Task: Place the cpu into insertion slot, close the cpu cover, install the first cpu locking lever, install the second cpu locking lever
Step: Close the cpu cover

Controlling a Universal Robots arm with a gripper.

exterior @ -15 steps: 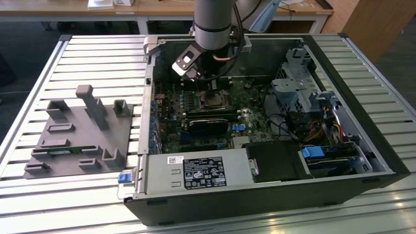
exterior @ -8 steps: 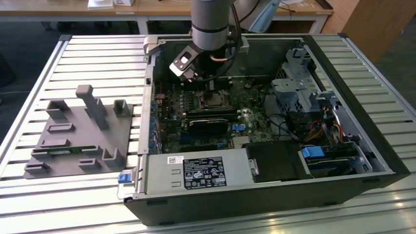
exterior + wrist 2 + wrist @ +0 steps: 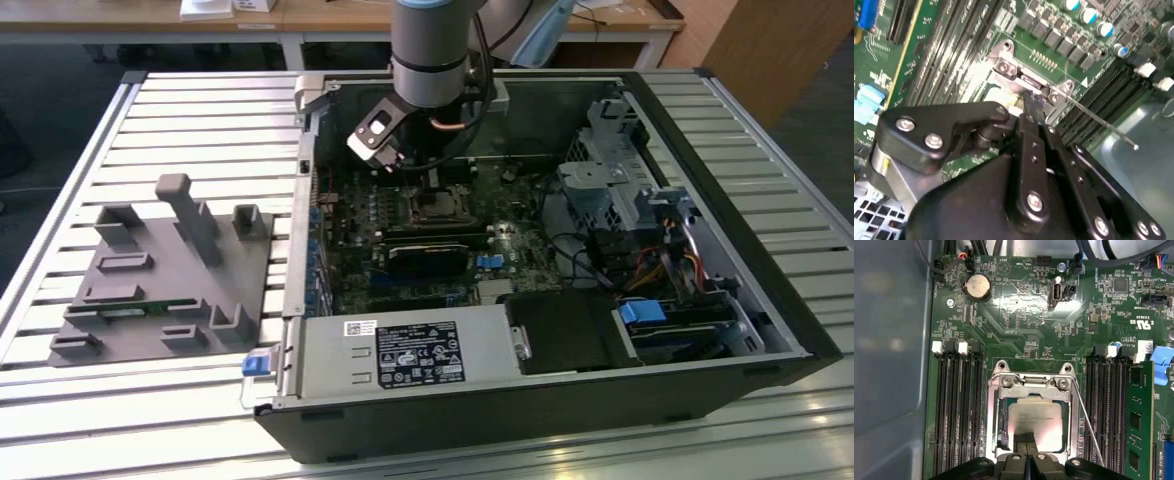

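— What sits nearest in the exterior view?

— A labelled power supply, low in the frame, inside the open computer case on the slatted counter. A grey fixture stands at the exterior view's left.

— And the tool?

— In the first wrist view the tool has its fingers pressed together, tips over one edge of the cpu. The cpu lies flat in the insertion slot, and the cpu cover frames it. I cannot tell whether the cover is fully down.

— What crowds it?

— A thin wire lever runs just beside the slot, between it and the memory slots. Farther off on the board is a coin battery.
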